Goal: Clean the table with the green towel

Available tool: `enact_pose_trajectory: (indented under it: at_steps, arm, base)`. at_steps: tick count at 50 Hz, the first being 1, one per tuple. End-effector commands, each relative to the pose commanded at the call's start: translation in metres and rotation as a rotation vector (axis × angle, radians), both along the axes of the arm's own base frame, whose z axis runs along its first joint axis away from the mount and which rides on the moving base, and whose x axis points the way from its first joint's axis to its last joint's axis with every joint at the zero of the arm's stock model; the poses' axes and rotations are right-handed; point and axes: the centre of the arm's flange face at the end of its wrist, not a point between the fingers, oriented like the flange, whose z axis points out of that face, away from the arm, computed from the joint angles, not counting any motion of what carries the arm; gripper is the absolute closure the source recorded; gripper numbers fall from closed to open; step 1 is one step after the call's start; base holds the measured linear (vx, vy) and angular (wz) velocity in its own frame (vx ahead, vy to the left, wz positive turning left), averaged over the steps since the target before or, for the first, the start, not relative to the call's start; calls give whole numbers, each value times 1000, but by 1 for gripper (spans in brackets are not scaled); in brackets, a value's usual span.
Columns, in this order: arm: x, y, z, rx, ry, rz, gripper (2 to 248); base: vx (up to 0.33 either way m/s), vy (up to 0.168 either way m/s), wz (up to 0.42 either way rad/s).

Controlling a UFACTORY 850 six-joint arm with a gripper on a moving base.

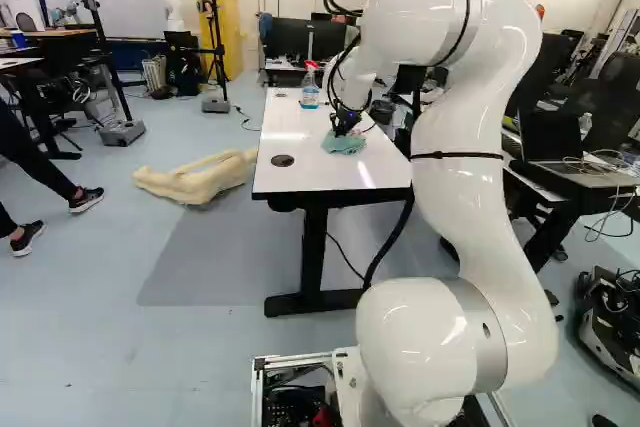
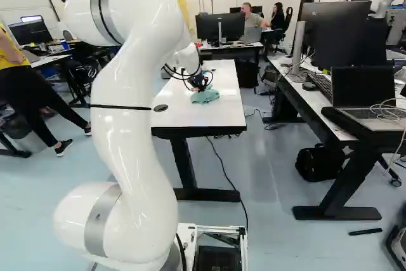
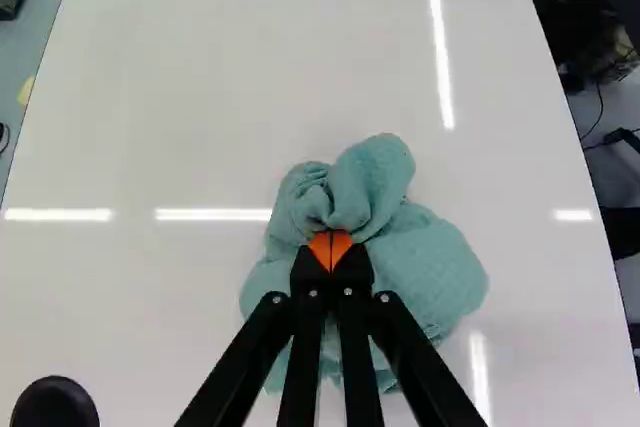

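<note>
Over the white table [image 1: 325, 169] my gripper [image 1: 345, 127] points down at the green towel [image 1: 343, 144]; in the right base view the towel [image 2: 206, 96] lies below the gripper's dark body. Seen from the wrist, the orange fingertips of the gripper [image 3: 331, 248] are pressed together with a bunched fold of the towel [image 3: 425, 267] pinched at them. The rest of the cloth spreads crumpled around and beneath the fingers, on the glossy tabletop [image 3: 180, 97].
A spray bottle [image 1: 310, 87] stands toward the table's far end. A round black grommet [image 1: 283, 160] is set in the tabletop near its close left corner. A desk with a laptop [image 2: 365, 103] stands to the right. A beige limp object [image 1: 200, 177] lies on the floor left of the table.
</note>
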Motion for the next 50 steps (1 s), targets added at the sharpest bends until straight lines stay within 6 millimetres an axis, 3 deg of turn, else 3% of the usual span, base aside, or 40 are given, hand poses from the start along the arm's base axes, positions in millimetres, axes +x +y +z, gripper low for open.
enact_pose_trajectory:
  at_steps: [25, 50]
  arm:
    - [-42, 4, 3, 1, 34, 4, 230]
    - [-87, -10, 6, 4, 64, -24, 230]
  base:
    - [0, 0, 0]
    - [0, 0, 0]
